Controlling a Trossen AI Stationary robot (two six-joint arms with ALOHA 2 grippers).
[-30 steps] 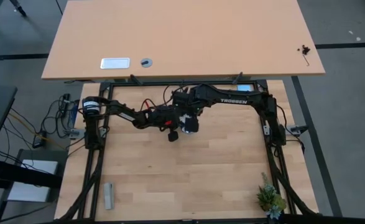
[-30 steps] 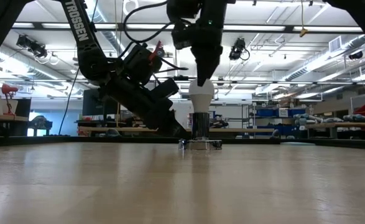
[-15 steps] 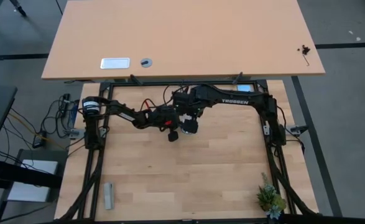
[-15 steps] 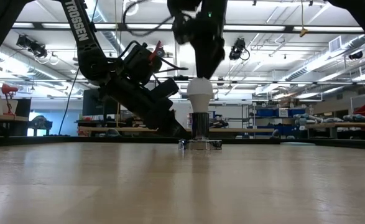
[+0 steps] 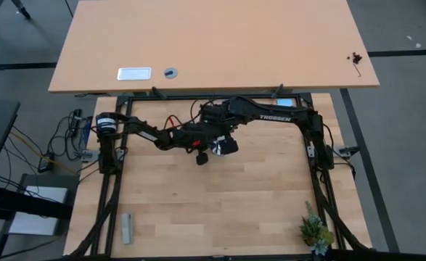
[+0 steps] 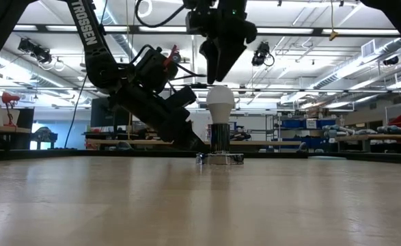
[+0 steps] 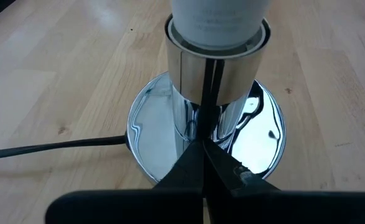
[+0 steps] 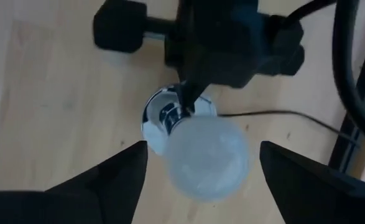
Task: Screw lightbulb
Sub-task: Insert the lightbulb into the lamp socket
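Observation:
The white frosted lightbulb stands upright, its neck in the chrome socket on a round silver base. The bulb also shows in the right wrist view. My right gripper is open and hangs just above the bulb, its fingers wide on either side of it in the right wrist view, touching nothing. My left gripper is shut and low at the socket's foot. It slants down from the table's left. My left gripper touches the socket with its shut fingertips, at the foot of the chrome column where it meets the round base plate. The fingers slant down from the table's left. The base sits flat on the table.
A black cord runs from the base across the wood. A small grey block lies near the front left corner, and a small plant stands at the front right. A second table lies beyond the far edge.
My right gripper has let go of the bulb, opened and risen clear above it. The bulb stays upright in the socket.

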